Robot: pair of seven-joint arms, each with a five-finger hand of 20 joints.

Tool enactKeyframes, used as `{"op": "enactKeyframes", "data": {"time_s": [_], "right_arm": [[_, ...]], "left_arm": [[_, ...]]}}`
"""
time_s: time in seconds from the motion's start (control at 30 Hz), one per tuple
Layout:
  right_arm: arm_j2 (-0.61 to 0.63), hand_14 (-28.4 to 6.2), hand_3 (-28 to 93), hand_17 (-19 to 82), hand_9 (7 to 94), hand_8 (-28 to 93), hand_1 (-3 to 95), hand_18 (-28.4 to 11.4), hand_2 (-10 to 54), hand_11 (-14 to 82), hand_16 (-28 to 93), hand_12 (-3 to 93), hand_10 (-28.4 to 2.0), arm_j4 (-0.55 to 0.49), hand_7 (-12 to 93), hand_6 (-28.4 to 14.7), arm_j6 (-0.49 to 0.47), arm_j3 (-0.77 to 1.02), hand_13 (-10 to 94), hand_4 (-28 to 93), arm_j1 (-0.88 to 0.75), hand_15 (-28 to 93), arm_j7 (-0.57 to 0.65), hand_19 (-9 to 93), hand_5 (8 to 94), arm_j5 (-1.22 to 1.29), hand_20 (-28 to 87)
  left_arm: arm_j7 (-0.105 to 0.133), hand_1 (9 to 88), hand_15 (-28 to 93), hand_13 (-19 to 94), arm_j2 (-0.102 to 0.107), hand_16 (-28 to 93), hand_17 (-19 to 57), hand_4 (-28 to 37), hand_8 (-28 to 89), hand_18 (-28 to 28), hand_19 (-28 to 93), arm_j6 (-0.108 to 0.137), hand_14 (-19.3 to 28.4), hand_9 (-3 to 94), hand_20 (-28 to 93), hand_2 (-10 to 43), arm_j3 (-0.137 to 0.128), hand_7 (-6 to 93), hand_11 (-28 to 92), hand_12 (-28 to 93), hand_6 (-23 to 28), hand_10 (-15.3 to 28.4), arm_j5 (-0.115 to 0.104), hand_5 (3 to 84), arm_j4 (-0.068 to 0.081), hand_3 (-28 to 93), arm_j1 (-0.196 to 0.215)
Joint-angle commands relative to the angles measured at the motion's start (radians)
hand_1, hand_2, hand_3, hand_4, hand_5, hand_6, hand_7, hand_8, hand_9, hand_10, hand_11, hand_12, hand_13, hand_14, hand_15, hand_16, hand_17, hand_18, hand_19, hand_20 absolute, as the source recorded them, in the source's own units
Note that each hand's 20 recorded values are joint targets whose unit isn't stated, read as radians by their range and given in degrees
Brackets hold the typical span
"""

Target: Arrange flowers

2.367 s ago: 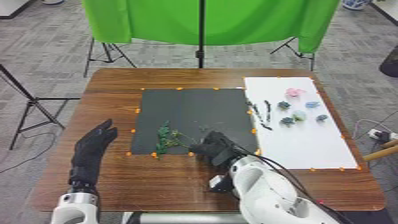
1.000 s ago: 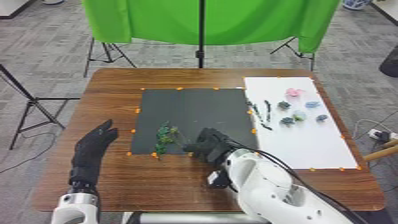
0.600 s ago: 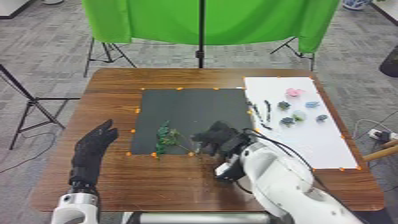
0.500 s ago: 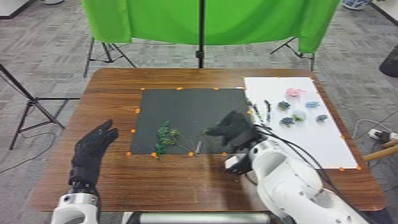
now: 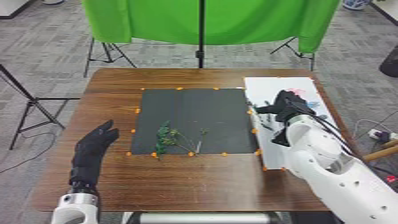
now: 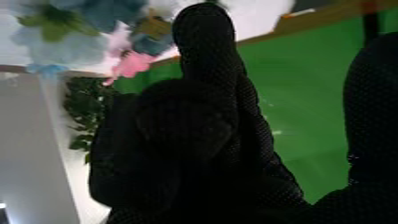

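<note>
Foliage and thin green sprigs are laid on the near part of the black sheet. Over the white sheet at right, the right hand is held mostly closed near a pink flower. At left, the left hand is held open, fingers straight, over the table.
</note>
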Motion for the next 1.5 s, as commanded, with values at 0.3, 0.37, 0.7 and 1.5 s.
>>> {"op": "enactKeyframes", "data": {"time_s": [0.3, 0.37, 0.7, 1.5], "right_arm": [[-0.017, -4.0, 53, 67, 86.2, -6, 30.0, -10.4, -9.5, 39.1, 34, 27.6, -14.0, 0.130, 12, -6.3, -0.062, -0.231, 93, -17, 0.132, 56, -0.020, 93, 72.9, -0.090, 55], [-0.026, -3.5, 52, 68, 86.8, -6, 35.9, -9.8, -9.5, 39.4, 33, 27.4, -13.7, 0.153, 14, -5.4, -0.055, -0.269, 93, -17, 0.150, 56, -0.006, 93, 76.0, -0.119, 54], [-0.029, -2.6, 48, 72, 91.3, 22, 60.2, -9.6, -9.5, 40.2, 29, 27.8, -10.9, 0.175, 21, -2.3, 0.027, -0.247, 94, -7, 0.124, 61, -0.020, 93, 84.3, -0.057, 56], [-0.126, -2.6, 57, 74, 92.9, 23, 55.5, -10.1, -9.5, 44.6, 26, 26.6, -10.4, -0.114, 27, -2.4, 0.142, -0.118, 94, 0, -0.116, 68, -0.079, 93, 84.6, 0.163, 63]], "left_arm": [[-0.013, 29.4, 19, 31, -0.001, 1, 2.2, -21.9, -7, 13.6, 9, -0.010, 16.3, 44.1, 19, 1.8, 0.006, 11.4, 17, 12, 4.3, 13.1, 0.002, 44.6, 0.000, 64, 0.016], [-0.010, 29.4, 19, 31, -0.001, 1, 2.2, -21.9, -7, 13.6, 9, -0.009, 16.4, 44.1, 19, 1.8, 0.005, 11.4, 17, 12, 4.3, 13.1, 0.003, 44.6, 0.000, 64, 0.018], [-0.010, 29.3, 19, 31, -0.004, 2, 2.1, -21.9, -7, 13.6, 9, -0.001, 16.2, 44.1, 19, 1.8, 0.005, 11.4, 17, 12, 4.3, 13.1, -0.004, 44.7, -0.002, 64, 0.023], [-0.018, 28.0, 19, 31, -0.004, 2, 1.9, -21.4, -7, 13.7, 9, -0.063, 16.3, 43.7, 20, 1.7, 0.009, 10.2, 16, 12, 5.0, 13.3, 0.003, 44.5, 0.011, 64, 0.006]]}}
